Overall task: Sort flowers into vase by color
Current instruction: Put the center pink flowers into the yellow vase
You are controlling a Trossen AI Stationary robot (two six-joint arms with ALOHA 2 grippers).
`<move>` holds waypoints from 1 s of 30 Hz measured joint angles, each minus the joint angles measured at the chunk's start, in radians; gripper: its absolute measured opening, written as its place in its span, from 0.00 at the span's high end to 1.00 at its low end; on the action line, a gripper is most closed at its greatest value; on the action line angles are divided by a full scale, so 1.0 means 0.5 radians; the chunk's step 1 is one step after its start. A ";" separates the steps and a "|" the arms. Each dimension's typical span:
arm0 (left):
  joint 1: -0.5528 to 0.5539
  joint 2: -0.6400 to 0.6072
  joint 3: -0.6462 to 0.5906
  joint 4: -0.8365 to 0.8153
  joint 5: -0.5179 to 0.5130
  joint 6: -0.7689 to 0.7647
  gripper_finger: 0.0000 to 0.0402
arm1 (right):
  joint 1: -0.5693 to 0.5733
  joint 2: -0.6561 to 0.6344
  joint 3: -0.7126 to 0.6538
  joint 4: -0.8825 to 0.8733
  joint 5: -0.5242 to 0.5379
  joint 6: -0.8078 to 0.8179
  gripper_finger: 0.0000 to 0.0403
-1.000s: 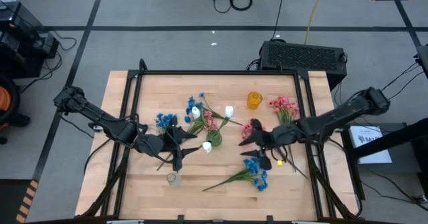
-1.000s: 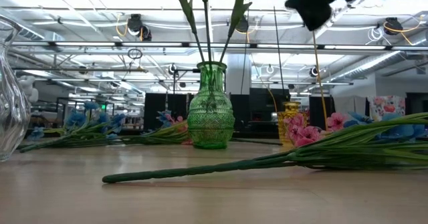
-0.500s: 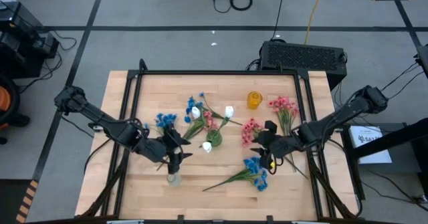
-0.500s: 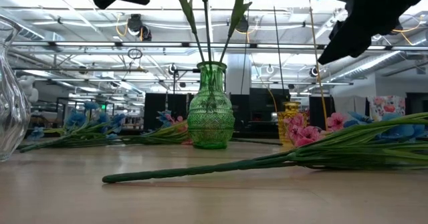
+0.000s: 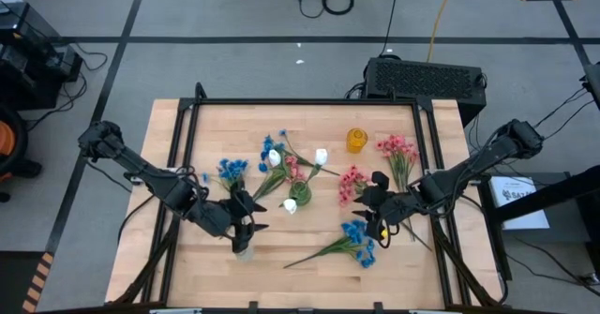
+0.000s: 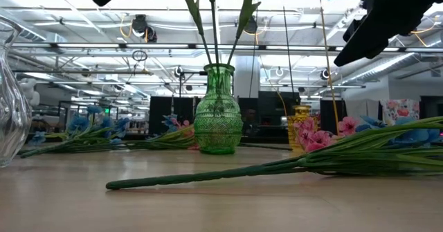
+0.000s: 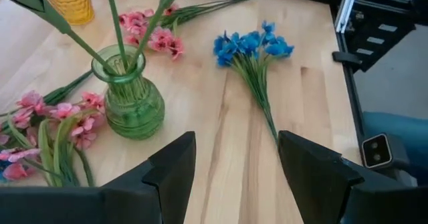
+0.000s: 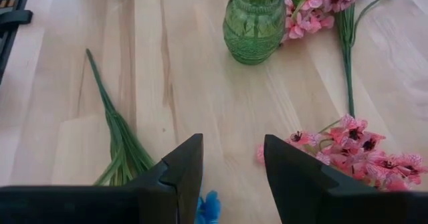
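A green vase (image 5: 296,201) (image 6: 217,111) stands mid-table with white buds on green stems in it. A clear vase (image 5: 243,250) stands near the front edge and a yellow vase (image 5: 356,141) stands far back. A blue spray (image 5: 354,244) (image 8: 114,137) lies flat on the near right. Other blue flowers (image 5: 230,169) and pink sprays (image 5: 352,178) (image 5: 397,150) also lie on the table. My left gripper (image 5: 249,226) (image 7: 234,144) hangs open above the clear vase. My right gripper (image 5: 373,209) (image 8: 233,147) hangs open between the pink and blue sprays, with nothing between its fingers.
A mixed bunch of pink and blue flowers (image 5: 281,164) lies behind the green vase. A black frame (image 5: 300,102) runs around the wooden table. Bare wood (image 5: 300,281) shows along the front edge. Beyond the far right corner sits a black box (image 5: 427,75).
My left gripper has moved toward the near edge, over the clear vase, and tipped further down. My right gripper has drawn back toward the table's right and near side, sunk a little and tipped its fingers downward. No flower has moved.
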 joint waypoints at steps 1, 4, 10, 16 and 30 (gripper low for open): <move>-0.008 0.001 0.000 0.013 0.000 -0.001 0.46 | -0.001 0.000 0.000 -0.001 0.001 0.000 0.63; -0.037 0.036 0.001 0.066 0.002 -0.003 0.46 | 0.003 0.000 0.000 -0.006 0.001 -0.002 0.63; -0.051 0.156 0.000 0.001 0.104 -0.275 0.46 | 0.002 0.001 0.000 0.011 0.007 -0.005 0.63; -0.048 0.261 0.000 0.087 0.188 -0.318 0.46 | -0.012 0.001 0.000 0.103 0.066 0.014 0.63; -0.074 0.747 0.000 0.720 0.140 -0.155 0.46 | 0.057 0.002 0.000 0.096 0.053 0.161 0.63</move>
